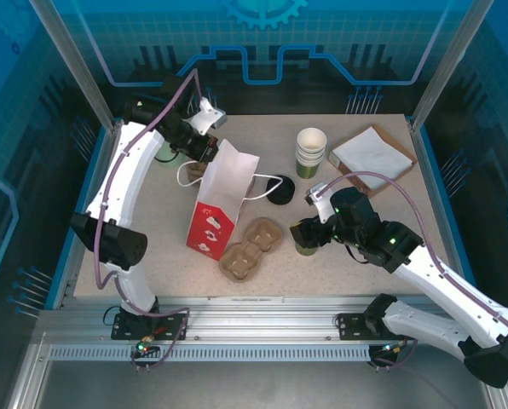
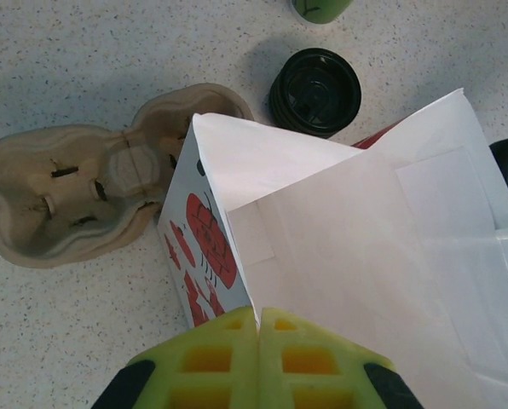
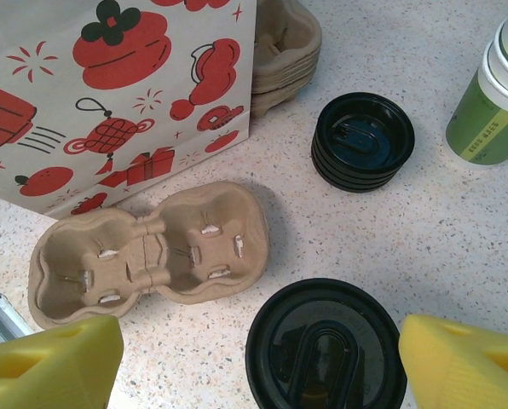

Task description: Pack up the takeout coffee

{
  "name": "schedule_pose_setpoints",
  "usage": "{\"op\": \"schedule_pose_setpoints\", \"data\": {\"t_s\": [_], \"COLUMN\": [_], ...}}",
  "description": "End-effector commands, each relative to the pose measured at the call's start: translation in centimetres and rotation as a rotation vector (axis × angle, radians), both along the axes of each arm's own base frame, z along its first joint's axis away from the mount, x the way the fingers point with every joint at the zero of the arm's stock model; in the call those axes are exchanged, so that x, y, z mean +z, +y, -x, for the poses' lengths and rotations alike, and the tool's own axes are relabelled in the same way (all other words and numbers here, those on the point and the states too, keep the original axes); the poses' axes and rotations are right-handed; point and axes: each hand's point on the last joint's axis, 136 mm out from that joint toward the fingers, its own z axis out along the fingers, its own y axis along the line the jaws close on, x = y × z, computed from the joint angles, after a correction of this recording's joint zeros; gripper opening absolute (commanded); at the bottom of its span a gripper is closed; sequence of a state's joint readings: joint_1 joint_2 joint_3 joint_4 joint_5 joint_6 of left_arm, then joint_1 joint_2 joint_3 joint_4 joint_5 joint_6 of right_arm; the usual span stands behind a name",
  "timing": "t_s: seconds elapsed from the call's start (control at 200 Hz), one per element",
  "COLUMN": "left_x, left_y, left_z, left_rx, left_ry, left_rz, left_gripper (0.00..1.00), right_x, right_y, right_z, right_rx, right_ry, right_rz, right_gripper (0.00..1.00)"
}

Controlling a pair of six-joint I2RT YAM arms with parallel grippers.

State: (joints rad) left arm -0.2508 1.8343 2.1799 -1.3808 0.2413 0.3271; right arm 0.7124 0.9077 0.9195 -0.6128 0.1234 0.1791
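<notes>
While the right gripper [image 3: 261, 345] stands spread wide, I see the takeout coffee [image 3: 325, 349] upright between its fingers, bottom centre of the right wrist view; left gripper [image 2: 256, 341] pressed together, pinching the paper bag [image 2: 365, 256] rim, bottom centre of its view.

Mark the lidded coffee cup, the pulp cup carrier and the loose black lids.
takeout coffee [image 3: 326, 354]: right wrist view, centre of its black lid.
cup carrier [image 3: 211, 243]: right wrist view, floor of its right well.
loose lids [image 3: 362, 141]: right wrist view, top lid's centre.
</notes>
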Motion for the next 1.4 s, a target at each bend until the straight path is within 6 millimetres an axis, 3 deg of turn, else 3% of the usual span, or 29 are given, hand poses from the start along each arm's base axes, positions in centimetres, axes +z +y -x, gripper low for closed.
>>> {"op": "schedule_pose_setpoints", "data": {"t_s": [0.0, 0.22, 0.415, 0.68, 0.81, 0.955, 1.08, 1.236, 1.396], "left_x": [0.9, 0.2, -0.1, 2.1, 4.8, 8.3, 9.9, 7.8, 3.0], "left_y": [0.2, 0.9, 1.4, 2.3, 3.7, 3.7, 0.9, -2.2, -5.0], "left_z": [-1.6, -2.4, -2.6, -2.1, -1.4, 1.5, 5.8, 12.4, 16.8], "left_rx": [0.025, 0.021, 0.022, 0.064, 0.175, 0.303, 0.253, 0.164, 0.076], "left_ry": [-0.046, -0.046, -0.048, -0.11, -0.175, -0.222, -0.303, -0.289, -0.219], "left_rz": [0.034, 0.013, -0.01, -0.023, -0.035, 0.096, 0.189, 0.251, 0.172], "left_gripper": [0.0, 0.0, 0.12, 0.39, 0.45, 0.52, 0.58, 0.6, 0.57], "right_x": [0.0, -0.3, -0.4, -0.2, -0.2, -0.2, 0.0, 0.7, 1.0], "right_y": [-0.4, -0.1, 0.3, 0.6, 0.8, 1.0, 1.1, -0.3, -1.8], "right_z": [-0.3, -0.5, -0.6, -0.6, -0.6, -0.9, -1.4, -2.5, -3.8], "right_rx": [-0.031, -0.027, -0.024, -0.016, -0.012, -0.011, -0.011, -0.065, -0.119], "right_ry": [0.003, 0.018, 0.032, 0.036, 0.038, 0.036, 0.025, 0.028, 0.066], "right_rz": [-0.006, -0.008, -0.011, -0.025, -0.032, -0.024, -0.013, -0.014, -0.075], "right_gripper": [0.86, 0.86, 0.86, 0.86, 0.86, 0.86, 0.86, 0.86, 0.87]}}
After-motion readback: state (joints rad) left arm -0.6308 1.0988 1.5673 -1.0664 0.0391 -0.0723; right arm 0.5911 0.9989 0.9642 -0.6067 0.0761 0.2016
